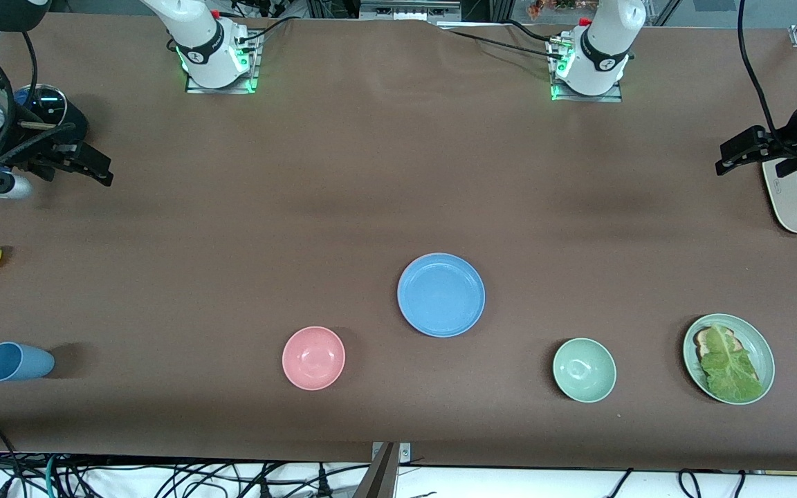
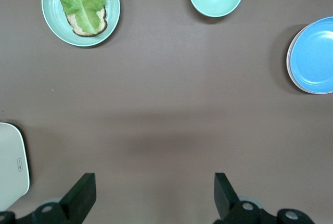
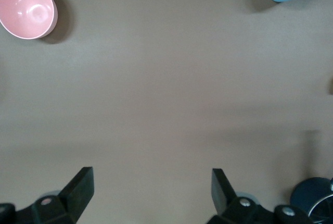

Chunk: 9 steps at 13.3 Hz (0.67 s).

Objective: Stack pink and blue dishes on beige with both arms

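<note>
With the blue plate (image 1: 441, 294) uppermost, the stack lies near mid-bench, a pale rim of another plate (image 2: 289, 70) showing beneath it in the left wrist view; nothing lower can be made out. Pink bowl (image 1: 313, 357) and green bowl (image 1: 584, 369) sit nearer the front edge, either side of the stack. Left gripper (image 1: 748, 153) hangs with jaws wide over the left arm's end of the bench; right gripper (image 1: 84, 162) likewise wide over the right arm's end, holding nothing
</note>
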Each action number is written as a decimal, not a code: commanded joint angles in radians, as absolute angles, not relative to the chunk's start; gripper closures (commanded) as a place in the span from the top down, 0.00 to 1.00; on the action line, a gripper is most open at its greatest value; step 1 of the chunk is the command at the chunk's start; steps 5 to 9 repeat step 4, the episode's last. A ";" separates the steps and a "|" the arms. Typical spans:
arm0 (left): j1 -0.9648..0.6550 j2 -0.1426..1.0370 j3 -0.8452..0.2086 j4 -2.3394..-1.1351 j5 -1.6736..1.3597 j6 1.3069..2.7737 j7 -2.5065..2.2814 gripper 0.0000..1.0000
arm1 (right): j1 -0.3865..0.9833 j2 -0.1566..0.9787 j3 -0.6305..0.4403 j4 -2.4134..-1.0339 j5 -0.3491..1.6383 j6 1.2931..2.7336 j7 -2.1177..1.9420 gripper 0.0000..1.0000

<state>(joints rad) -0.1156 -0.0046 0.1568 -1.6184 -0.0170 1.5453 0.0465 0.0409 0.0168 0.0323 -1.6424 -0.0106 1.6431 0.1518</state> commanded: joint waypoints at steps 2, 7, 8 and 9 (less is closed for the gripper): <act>-0.114 0.000 0.156 -1.605 -0.028 1.529 0.067 1.00 | 0.037 0.023 0.035 -1.621 -0.002 1.632 0.144 1.00; -0.114 0.000 0.156 -1.605 -0.028 1.529 0.067 1.00 | 0.037 0.021 0.035 -1.621 -0.005 1.629 0.135 1.00; -0.114 0.000 0.156 -1.605 -0.028 1.529 0.067 1.00 | 0.037 0.021 0.035 -1.621 -0.005 1.629 0.135 1.00; -0.114 0.000 0.156 -1.605 -0.028 1.529 0.067 1.00 | 0.037 0.021 0.035 -1.621 -0.005 1.629 0.135 1.00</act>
